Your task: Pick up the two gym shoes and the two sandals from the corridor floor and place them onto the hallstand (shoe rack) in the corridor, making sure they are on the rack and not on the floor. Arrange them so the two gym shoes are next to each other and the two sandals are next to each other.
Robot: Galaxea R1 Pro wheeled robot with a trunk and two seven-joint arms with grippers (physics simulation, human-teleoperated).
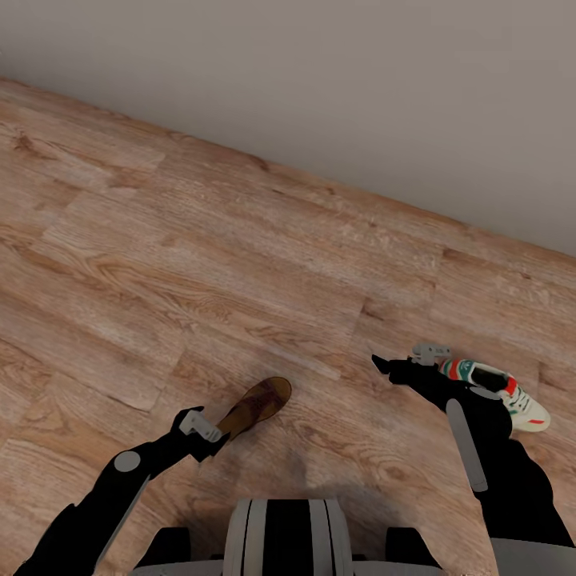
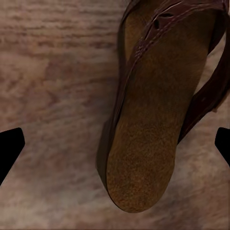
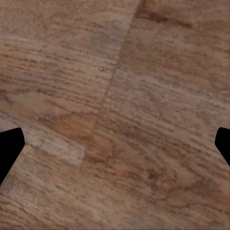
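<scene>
No writing or brand can be read on anything here. One brown leather sandal point(image 1: 258, 406) lies on the wood-grain plank floor point(image 1: 200, 264), near the robot on the left; its strap is stitched and has small cut-outs, and the tan footbed looks rough like cork. The left gripper point(image 1: 210, 436) hangs just over its near end, fingers wide apart, holding nothing. On the right a white gym shoe point(image 1: 504, 392) with green stripes and red accents lies beside the right gripper point(image 1: 382, 365), whose fingers are also wide over bare planks.
</scene>
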